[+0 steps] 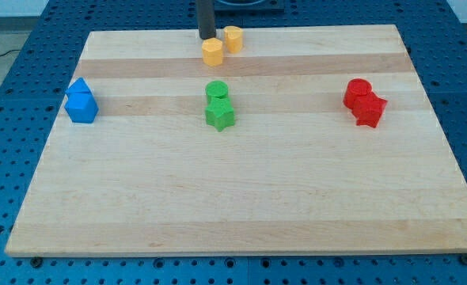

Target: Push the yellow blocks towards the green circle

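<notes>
Two yellow blocks sit near the view's top centre: a yellow hexagon-like block (212, 52) and a yellow cylinder-like block (233, 38) just up and right of it. The green circle (216, 90) lies at the board's middle, touching a green star (219, 115) below it. My tip (206, 37) is at the top edge of the board, just above and slightly left of the yellow hexagon block, and left of the other yellow block. The rod rises out of the view's top.
Two blue blocks (81, 102) sit together at the view's left. Two red blocks (364, 102) sit together at the view's right. The wooden board (241, 198) rests on a blue perforated table.
</notes>
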`<action>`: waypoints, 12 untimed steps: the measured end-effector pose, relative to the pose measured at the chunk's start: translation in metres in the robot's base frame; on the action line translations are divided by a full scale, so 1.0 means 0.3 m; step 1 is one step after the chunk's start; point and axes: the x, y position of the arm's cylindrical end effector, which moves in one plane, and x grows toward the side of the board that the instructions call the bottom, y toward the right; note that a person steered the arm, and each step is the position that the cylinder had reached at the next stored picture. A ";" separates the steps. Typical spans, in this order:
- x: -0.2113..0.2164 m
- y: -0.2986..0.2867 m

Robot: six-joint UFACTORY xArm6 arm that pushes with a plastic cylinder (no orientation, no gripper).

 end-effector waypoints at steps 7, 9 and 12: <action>0.049 0.183; 0.177 -0.015; 0.189 0.064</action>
